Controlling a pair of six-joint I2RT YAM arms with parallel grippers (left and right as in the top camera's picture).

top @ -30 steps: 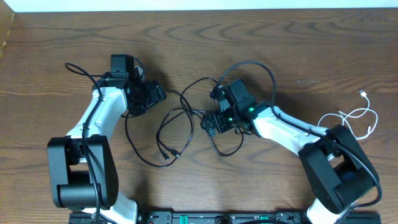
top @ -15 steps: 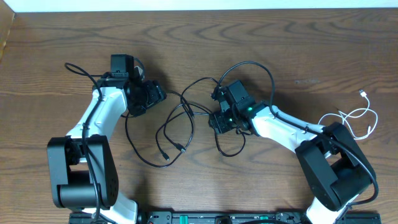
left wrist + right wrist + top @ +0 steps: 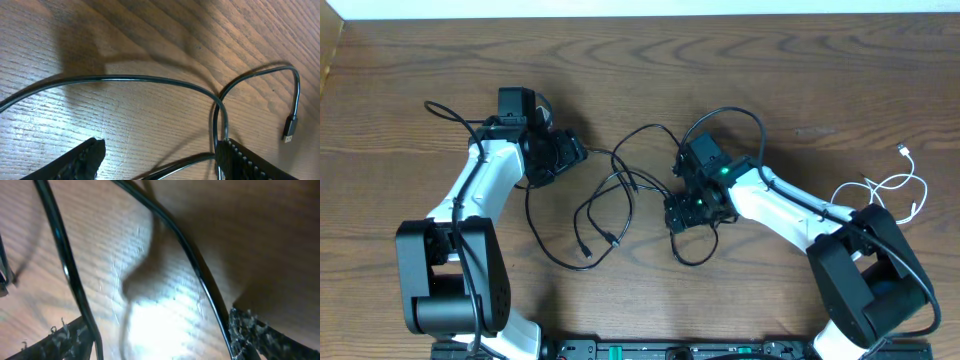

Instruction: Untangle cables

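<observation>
Thin black cables [image 3: 548,256] lie in crossing loops on the wooden table between my two grippers. My left gripper [image 3: 575,152] is open at the left end of the tangle. In the left wrist view its jaws [image 3: 159,150] stand wide apart, with a black cable [image 3: 125,78] arching ahead and another strand running between them beside the right finger. A plug end [image 3: 288,129] lies to the right. My right gripper [image 3: 678,215] is open low over the right side of the tangle. Two black strands [image 3: 65,265] run between its jaws [image 3: 157,330]. A white cable [image 3: 903,151] lies apart at the far right.
The table's far edge runs along the top of the overhead view. A wooden edge [image 3: 330,50] stands at the far left corner. The arm bases and a black rail [image 3: 650,350] sit at the front edge.
My right gripper has moved toward the front of the table and slightly right. The black loops near it have shifted with it. The left arm has not moved.
</observation>
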